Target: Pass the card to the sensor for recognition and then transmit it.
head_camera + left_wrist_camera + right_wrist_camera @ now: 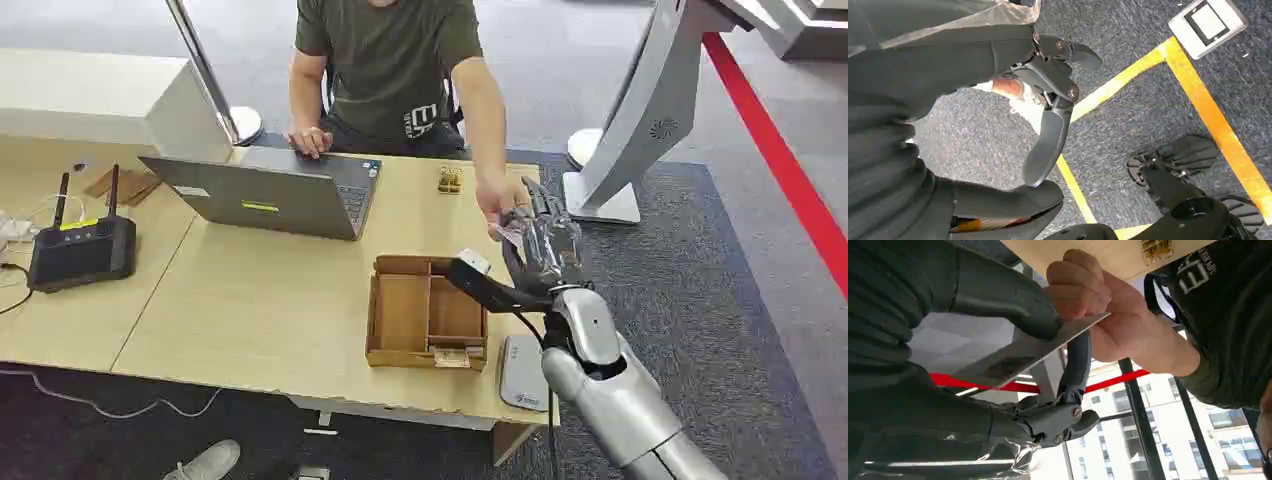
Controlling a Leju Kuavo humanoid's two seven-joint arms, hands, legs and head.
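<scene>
My right hand (pixel 545 240) is raised past the table's right end and pinches a thin grey card (pixel 510 236). In the right wrist view the thumb (pixel 1008 295) presses on top of the card (pixel 1033 350) and a dark finger (pixel 1075 365) curves under it. A person's hand (pixel 1098 305) pinches the card's far edge; the same person's hand (pixel 498 198) reaches across the table corner. The flat grey-white sensor pad (pixel 523 372) lies at the table's front right. My left hand (pixel 1048 100) hangs over the carpet, fingers apart, holding nothing.
A wooden divided box (pixel 425 315) sits beside the sensor pad. A laptop (pixel 270 190) stands in front of the seated person, with a black router (pixel 80 250) at the far left. A small brass object (pixel 450 180) lies near the person's arm. A white kiosk base (pixel 605 195) stands right of the table.
</scene>
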